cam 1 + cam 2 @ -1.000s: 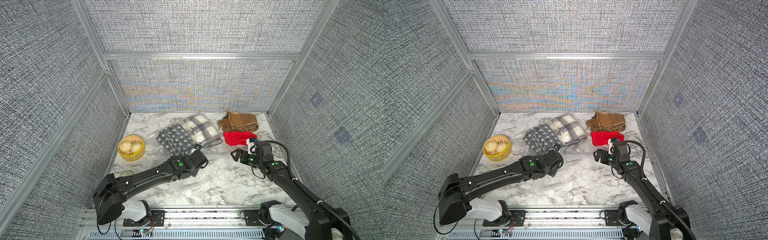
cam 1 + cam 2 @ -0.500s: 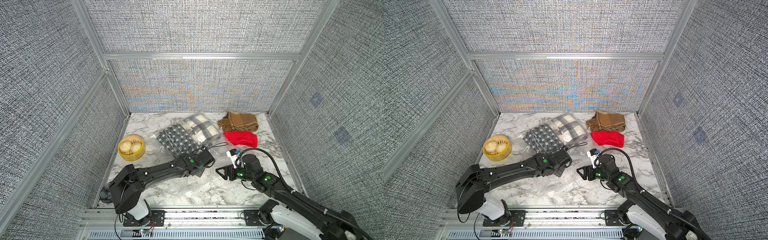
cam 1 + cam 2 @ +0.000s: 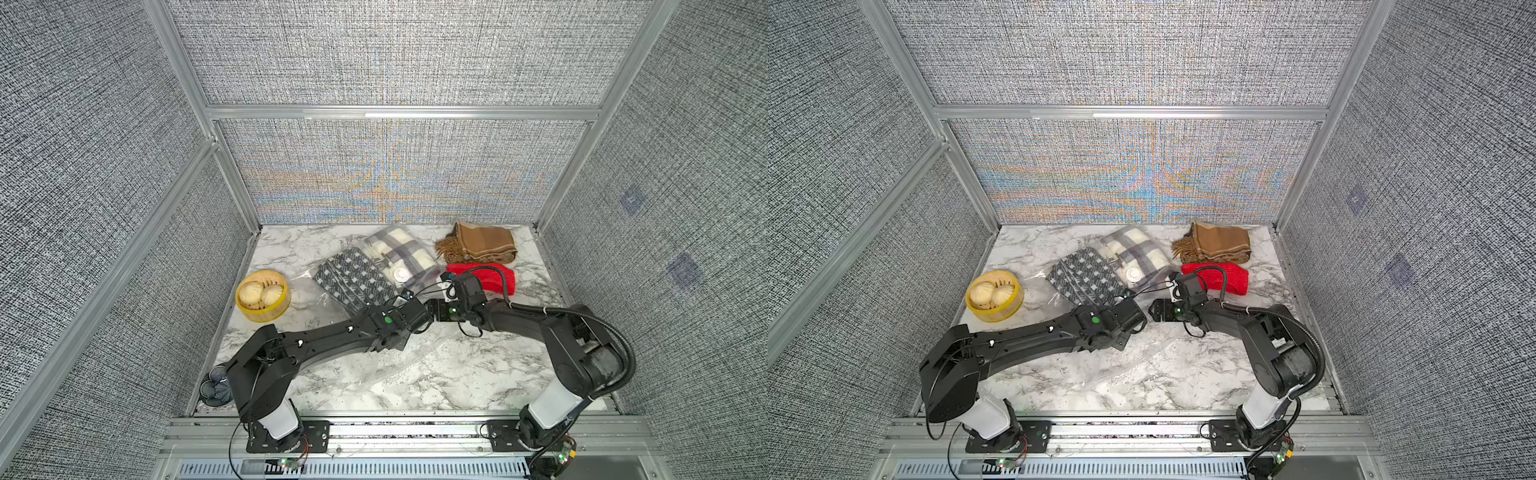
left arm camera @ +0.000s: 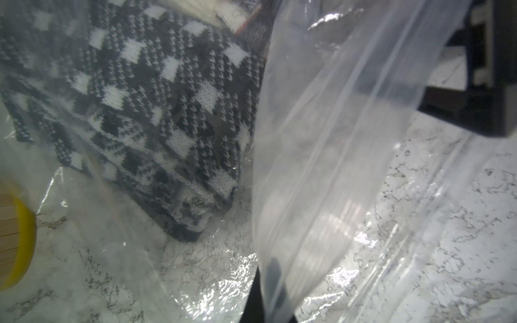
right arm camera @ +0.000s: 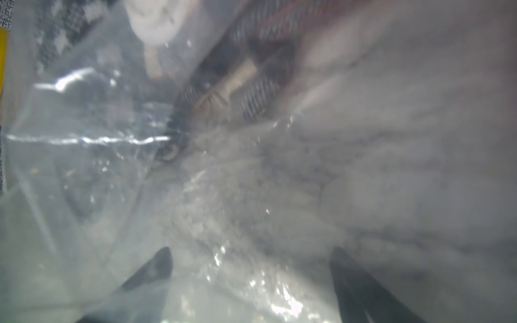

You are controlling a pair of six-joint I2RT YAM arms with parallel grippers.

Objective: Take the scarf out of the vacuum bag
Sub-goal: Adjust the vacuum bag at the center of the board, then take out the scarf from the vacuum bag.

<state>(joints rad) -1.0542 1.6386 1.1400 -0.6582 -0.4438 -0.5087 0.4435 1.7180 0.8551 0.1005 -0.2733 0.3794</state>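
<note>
Covering the cell floor, one white marble-pattern table (image 3: 457,374) carries everything listed below. Two black robot arms reach in from the near edge. The left arm (image 3: 332,336) and the right arm (image 3: 523,320) meet wrist to wrist near the table centre.

One transparent crinkly plastic vacuum bag (image 3: 309,277) lies across the middle and far part of the table, with its loose near end spread under both wrists.

Four folded scarves are present:
- Two sit inside the bag, side by side and touching: one black-and-white checked knit scarf (image 3: 353,280) and one grey-and-cream plaid scarf (image 3: 399,245).
- Two lie outside the bag by the right wall: one brown fringed scarf (image 3: 482,243) at the far corner and one red knit scarf (image 3: 488,284) just in front of it. The right wrist partly hides the red one.

One yellow-rimmed bamboo steamer (image 3: 262,312) stands near the left wall, just beside the bag, and holds two pale buns (image 3: 251,293). One dark round object (image 3: 212,388) lies at the near left corner; its kind cannot be told. One small round white valve (image 3: 401,274) sits on the bag face by the plaid scarf's near end.

Left gripper (image 4: 265,290): fingers closed, pinching a sheet of bag film that rises from them.

Right gripper (image 5: 250,264): fingers spread well apart with nothing clamped between them. Hazy film covers this wrist view.
</note>
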